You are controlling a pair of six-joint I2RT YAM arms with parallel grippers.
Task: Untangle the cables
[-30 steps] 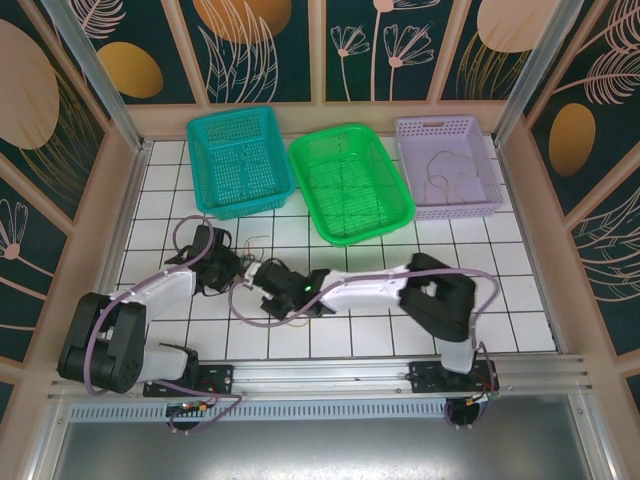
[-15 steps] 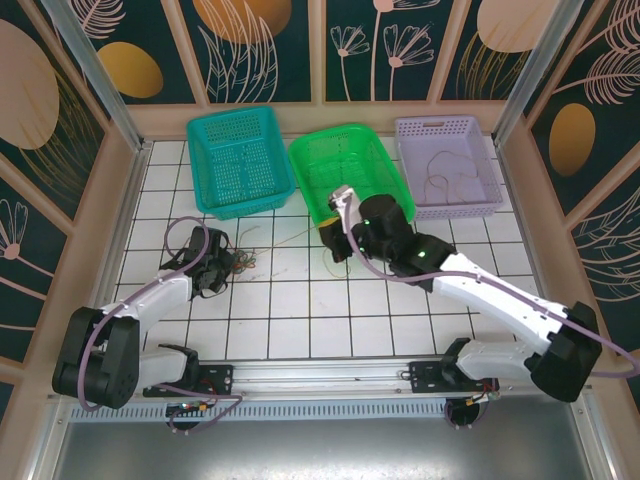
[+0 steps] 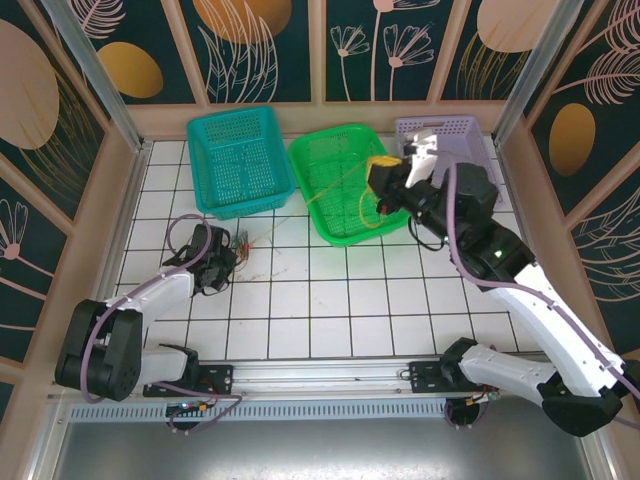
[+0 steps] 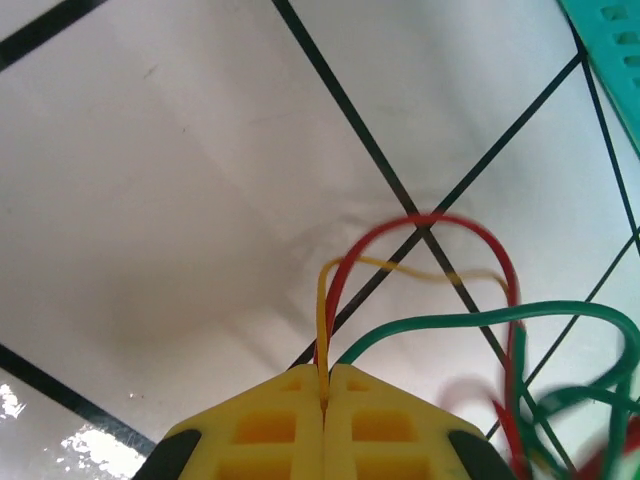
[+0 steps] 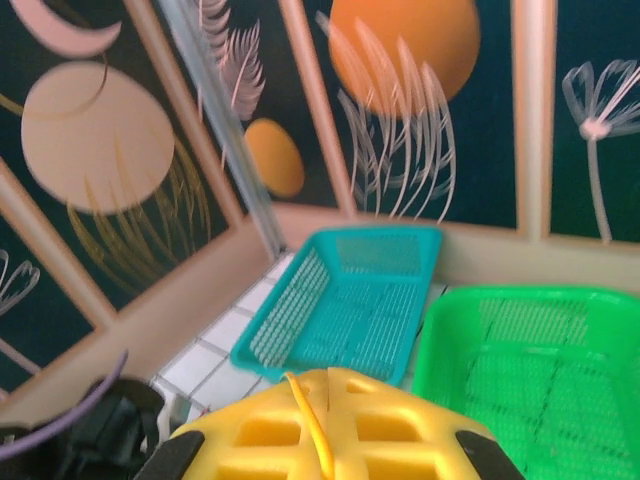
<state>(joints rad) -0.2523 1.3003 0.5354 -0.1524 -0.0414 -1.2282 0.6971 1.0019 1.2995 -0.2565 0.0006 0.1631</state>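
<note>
The cables [image 3: 243, 243] lie in a small tangle of red, green and yellow strands on the white tiles at the left. My left gripper [image 3: 222, 258] sits low beside it. In the left wrist view its yellow pads [image 4: 260, 425] are shut on a yellow strand and a red one [image 4: 430, 218], with a green cable [image 4: 480, 318] looping to the right. My right gripper [image 3: 381, 168] hangs raised over the green basket [image 3: 395, 222], shut on a yellow cable [image 3: 320, 192] stretched taut down to the tangle. That cable [image 5: 310, 420] crosses its left pad.
A teal basket [image 3: 205, 160] stands at the back left and a purple basket [image 3: 480, 205] at the back right with a thin cable [image 3: 440, 175] lying in it. Frame walls close in the tiled floor on both sides.
My right arm has swung from beside the left gripper up and to the right, over the green basket, drawing the yellow cable out of the tangle. The left gripper has stayed put.
</note>
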